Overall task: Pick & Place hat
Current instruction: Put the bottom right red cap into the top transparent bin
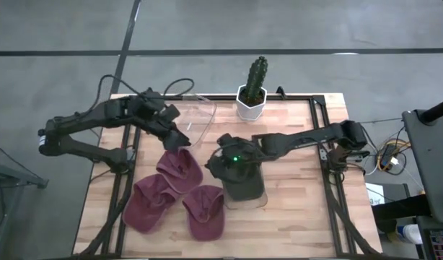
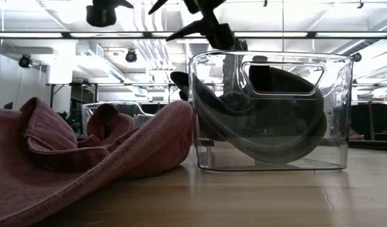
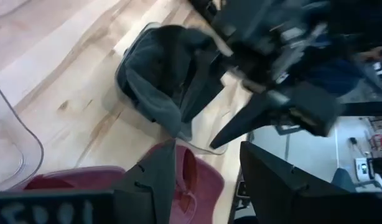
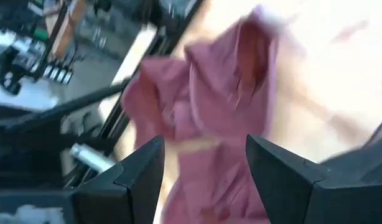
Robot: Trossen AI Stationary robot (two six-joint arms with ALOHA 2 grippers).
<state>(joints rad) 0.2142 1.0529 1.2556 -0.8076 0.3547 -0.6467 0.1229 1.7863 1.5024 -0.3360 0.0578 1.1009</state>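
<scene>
Three maroon hats lie on the table: one (image 1: 180, 170) in the middle, two (image 1: 151, 202) (image 1: 205, 211) nearer the near edge. Dark hats (image 1: 243, 179) sit in a clear bin (image 2: 269, 164). My left gripper (image 1: 184, 141) is open and hovers over the far edge of the middle maroon hat (image 3: 194, 180), which shows between its fingers (image 3: 206, 149). My right gripper (image 1: 220, 155) is open beside the bin's left rim. In its wrist view its fingers (image 4: 204, 140) point toward the maroon hats (image 4: 209, 124).
A second, empty clear bin (image 1: 196, 119) stands at the far side, behind my left gripper. A potted cactus (image 1: 252, 90) sits at the far edge. The two grippers are close to each other over the table's middle. Bare wood lies to the right (image 1: 301, 195).
</scene>
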